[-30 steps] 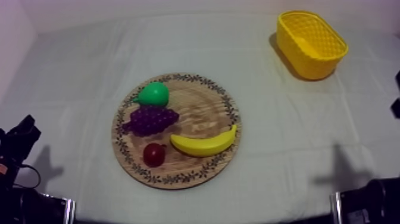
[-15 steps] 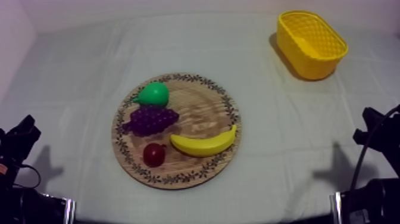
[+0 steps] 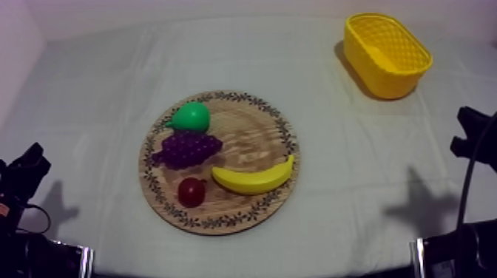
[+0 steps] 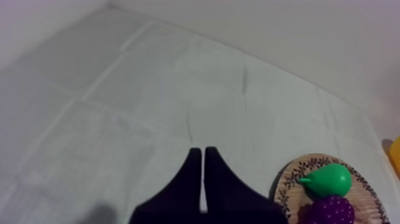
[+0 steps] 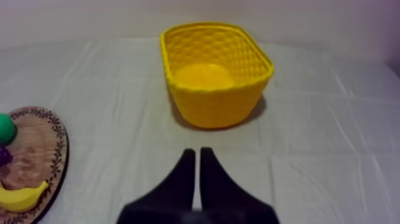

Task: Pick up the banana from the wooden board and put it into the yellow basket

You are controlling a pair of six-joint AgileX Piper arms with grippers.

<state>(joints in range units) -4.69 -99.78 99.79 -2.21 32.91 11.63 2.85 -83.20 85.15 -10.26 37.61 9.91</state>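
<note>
Top view showed my right arm (image 3: 473, 137) lower than before. Right tool (image 5: 197, 152) and left tool (image 4: 199, 152) were closed, empty. Banana (image 3: 254, 178) lay on the board (image 3: 255, 126) beside the small red fruit (image 3: 191, 191), basket (image 3: 386, 52) well apart.

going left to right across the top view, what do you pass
left gripper → small red fruit → banana → yellow basket → right gripper
</note>
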